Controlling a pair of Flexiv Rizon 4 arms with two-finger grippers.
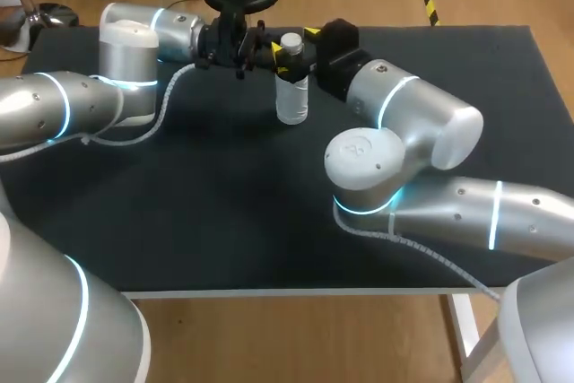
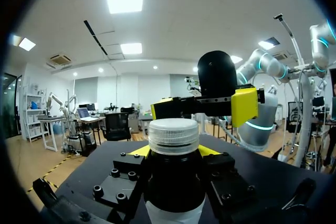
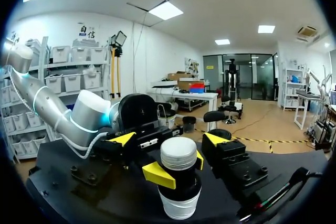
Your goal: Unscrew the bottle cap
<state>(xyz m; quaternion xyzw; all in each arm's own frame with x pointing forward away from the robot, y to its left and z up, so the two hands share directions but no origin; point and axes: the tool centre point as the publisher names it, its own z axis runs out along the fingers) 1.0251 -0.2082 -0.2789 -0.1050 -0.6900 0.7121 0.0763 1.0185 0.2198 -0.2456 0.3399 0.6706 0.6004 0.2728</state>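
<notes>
**CAP REMOVAL: GRASP STAGE**

The bottle (image 1: 292, 100) stands upright at the far middle of the table (image 1: 224, 213). The left gripper (image 2: 173, 151) is clamped on the neck just under the cap (image 3: 178, 153) (holding duty only). The right gripper (image 3: 168, 140) is spread wide w/ the cap btwn its fingers, no contact seen. Step in hand, by est.: grasping the cap. Next move req.: close squarely on the cap, then rotate w/o tilting the bottle. Surface is dark, matte, flat. Working room btwn the grippers looks tight, so fingers could clash.
</notes>
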